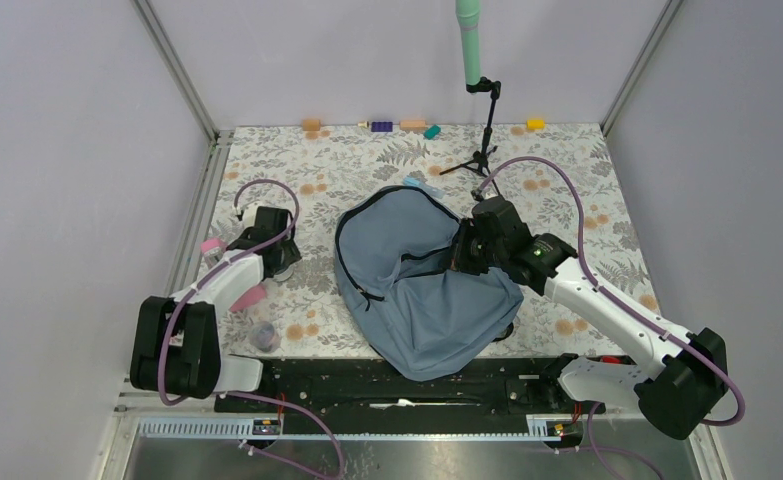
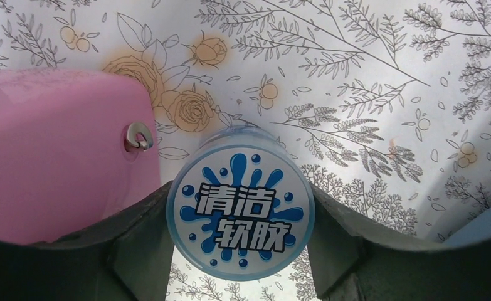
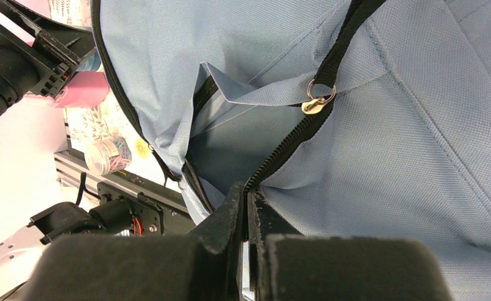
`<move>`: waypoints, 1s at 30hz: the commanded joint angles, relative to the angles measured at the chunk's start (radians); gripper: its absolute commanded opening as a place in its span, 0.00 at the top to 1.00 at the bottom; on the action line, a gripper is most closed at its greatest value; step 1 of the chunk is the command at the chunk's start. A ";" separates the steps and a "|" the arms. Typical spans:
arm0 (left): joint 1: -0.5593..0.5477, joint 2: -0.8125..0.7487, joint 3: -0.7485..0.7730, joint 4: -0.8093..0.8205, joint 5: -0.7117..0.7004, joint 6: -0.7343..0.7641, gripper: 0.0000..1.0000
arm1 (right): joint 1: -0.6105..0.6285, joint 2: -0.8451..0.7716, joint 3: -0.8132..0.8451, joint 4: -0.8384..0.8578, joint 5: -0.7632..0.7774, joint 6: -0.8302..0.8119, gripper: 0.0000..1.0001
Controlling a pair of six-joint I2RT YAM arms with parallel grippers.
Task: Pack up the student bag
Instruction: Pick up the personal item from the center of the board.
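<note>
The student bag (image 1: 422, 300) lies flat at the table's middle, grey-blue, with a black zipper partly open. My right gripper (image 1: 464, 256) is on its right upper side, shut on the bag's zipper edge (image 3: 274, 164). In the right wrist view the gripper (image 3: 247, 202) pinches the zipper tape, and a metal pull ring (image 3: 318, 100) hangs further along it. My left gripper (image 1: 285, 264) is left of the bag, shut on a small round tub (image 2: 242, 213) with a blue splash label. The tub sits between the fingers of that gripper (image 2: 239, 194), just above the table.
A pink object (image 2: 54, 157) lies right beside the tub, also seen in the top view (image 1: 248, 297). A clear jar of coloured clips (image 1: 263, 335) stands near the left base. A tripod stand (image 1: 483, 150) is behind the bag. Small coloured blocks (image 1: 413, 125) line the far edge.
</note>
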 commanded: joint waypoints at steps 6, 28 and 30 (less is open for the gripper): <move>0.002 -0.255 0.005 0.050 0.145 0.019 0.99 | 0.007 -0.020 0.052 0.045 -0.094 -0.040 1.00; -0.487 -0.184 0.303 0.255 0.608 0.101 1.00 | 0.008 -0.010 0.156 -0.072 -0.133 -0.213 1.00; -0.509 -0.133 0.318 0.305 0.644 0.094 1.00 | 0.006 -0.012 0.157 -0.071 -0.138 -0.216 1.00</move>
